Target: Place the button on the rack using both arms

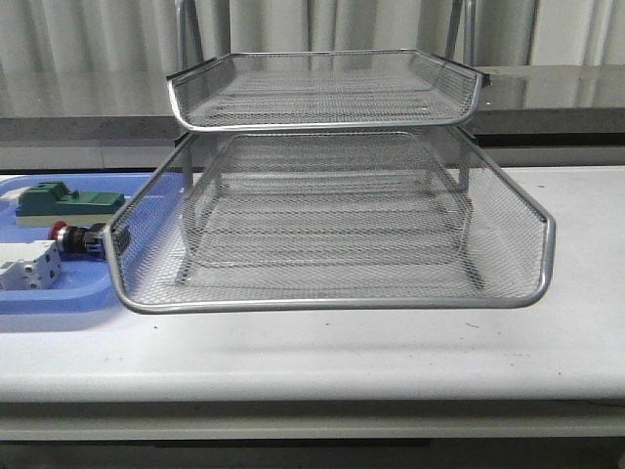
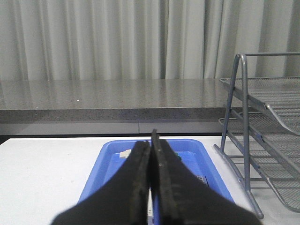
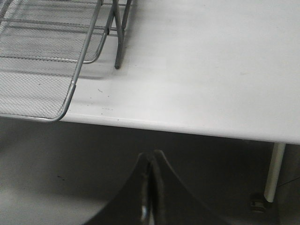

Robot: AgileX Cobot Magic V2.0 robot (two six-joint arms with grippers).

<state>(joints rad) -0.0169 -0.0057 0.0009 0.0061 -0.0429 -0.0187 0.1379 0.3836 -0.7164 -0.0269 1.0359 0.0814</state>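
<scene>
At the far left of the table (image 1: 322,352), in the blue tray (image 1: 59,298), the button (image 1: 74,237) lies on its side. Its red cap points toward 9 o'clock in the front view, its dark body toward 3 o'clock, so the long axis runs across the table. It sits between a green part (image 1: 61,202) at 12 o'clock and a white part (image 1: 29,266) at 7 o'clock, just beside both, with its body end close to the lower tray rim of the rack (image 1: 332,210).

The left gripper (image 2: 152,140) hangs over the near end of that tray, looking forward along it. Its jaws are pressed together with nothing between them. They hide only a strip down the middle of the tray floor in the left wrist view, so the button's dark body is seen there; it lies to the right of the fingers, near the tray's right rim. This arm is clearly the nearer one and looks the likely one to make the pick, though its jaws must part first.

The rack fills the middle of the table, lowest tray pulled toward the near edge, all tiers bare.

The right gripper (image 3: 149,159) sits off the near table edge, past the rack's right corner, well apart from the button. Its jaws are closed too, empty.
</scene>
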